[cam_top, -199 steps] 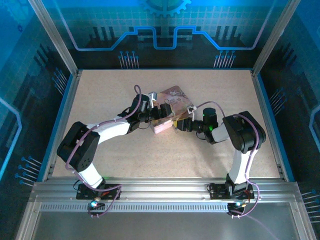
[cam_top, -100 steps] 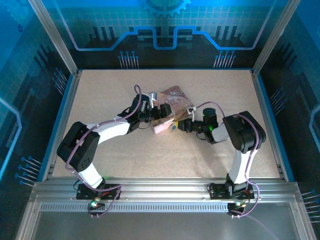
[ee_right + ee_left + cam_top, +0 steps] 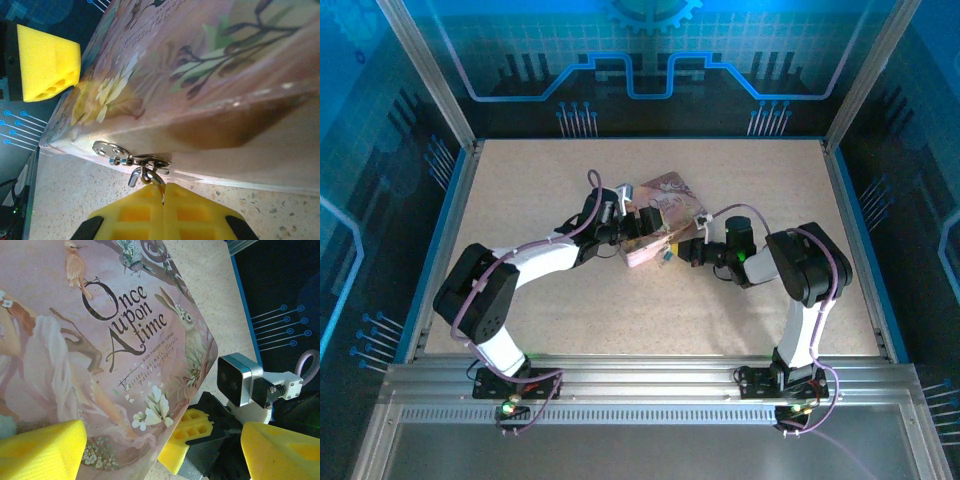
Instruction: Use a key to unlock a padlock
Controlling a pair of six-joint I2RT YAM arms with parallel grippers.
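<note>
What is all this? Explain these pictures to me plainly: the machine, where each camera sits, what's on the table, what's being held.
These are two robot arms bolted at the table's near edge, each ending in a two-fingered hand with yellow pads. The wide picture looks down from above and behind them. The other two come from a small camera on each wrist. On the speckled table lies a pink picture tin printed "Once upon a time". The left hand is open, its pads wide apart with nothing between them. The right hand is shut, its tips right at a small silver metal fitting on the tin's edge. Whether it pinches anything thin there, I cannot tell.
</note>
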